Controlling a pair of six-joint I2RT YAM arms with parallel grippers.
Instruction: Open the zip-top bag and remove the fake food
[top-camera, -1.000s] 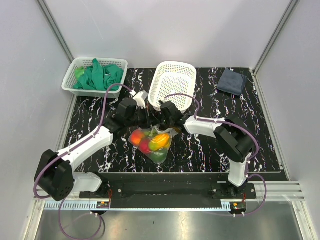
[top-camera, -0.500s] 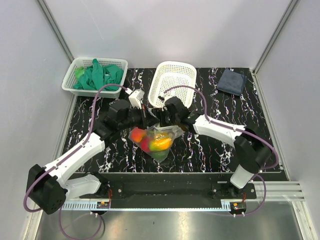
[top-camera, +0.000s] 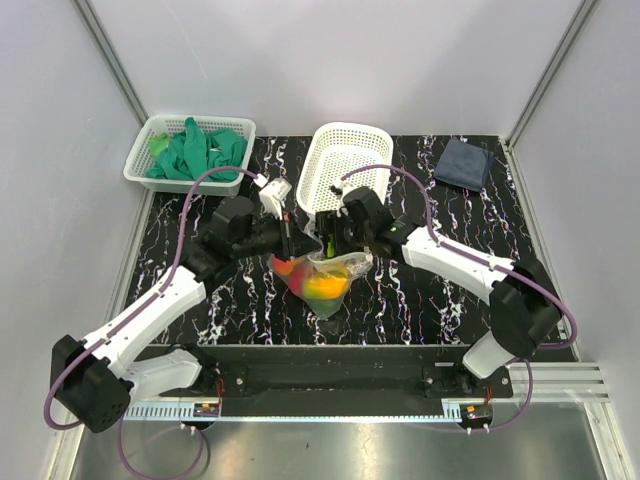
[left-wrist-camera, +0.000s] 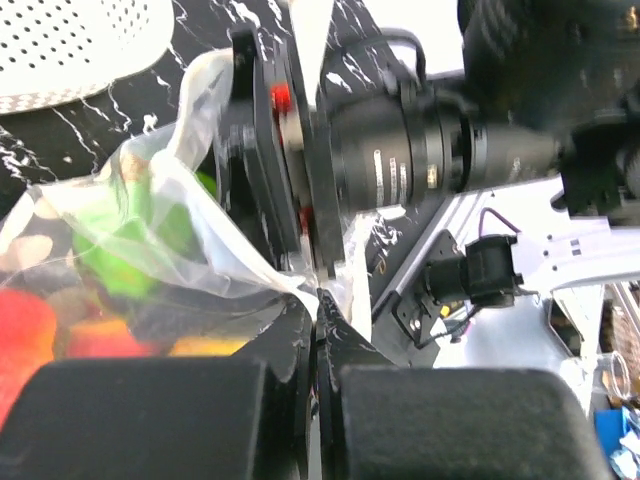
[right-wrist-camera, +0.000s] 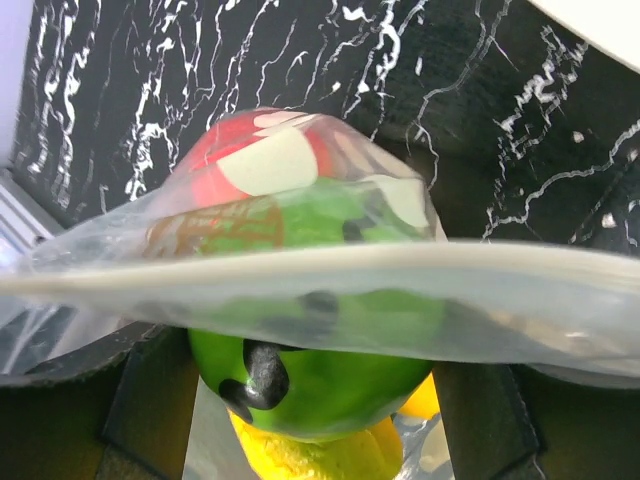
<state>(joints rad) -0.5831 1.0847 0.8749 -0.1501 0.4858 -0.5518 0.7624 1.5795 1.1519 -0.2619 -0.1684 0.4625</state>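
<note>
Jaws of the left gripper (top-camera: 299, 241) are pressed together on a fold of clear film at the top edge of the zip-top bag (top-camera: 322, 275). The left wrist view shows the two pads meeting with the film pinched between them (left-wrist-camera: 318, 318). Jaws of the right gripper (top-camera: 327, 238) stand wide apart. In the right wrist view its dark fingers (right-wrist-camera: 150, 400) show at either side of the frame, and the whitish zip strip (right-wrist-camera: 400, 262) runs straight across in front of them. I cannot tell whether those fingers touch the film.

From above, the bag sits at the middle of the black marbled bench (top-camera: 420, 290). Its top is between the two grippers, which come in from 9 o'clock and 3 o'clock and almost meet, and its lower end points toward 6 o'clock. Whether it rests on the bench or hangs just above it is not clear.

All of the fake food (top-camera: 315, 284) is inside the bag, showing through it as red, orange, yellow and green. Close up, a green piece with a dark stem (right-wrist-camera: 320, 370) lies just under the strip, with a red piece (right-wrist-camera: 250, 150) beyond it and a yellow one (right-wrist-camera: 310, 450) below.

At 12 o'clock from the bag, just past the grippers, is a white lattice basket (top-camera: 345, 170). At 10 o'clock a second white basket (top-camera: 135, 165) holds green gloves (top-camera: 200, 150). At 2 o'clock, well apart, lies a folded dark blue cloth (top-camera: 463, 163).
</note>
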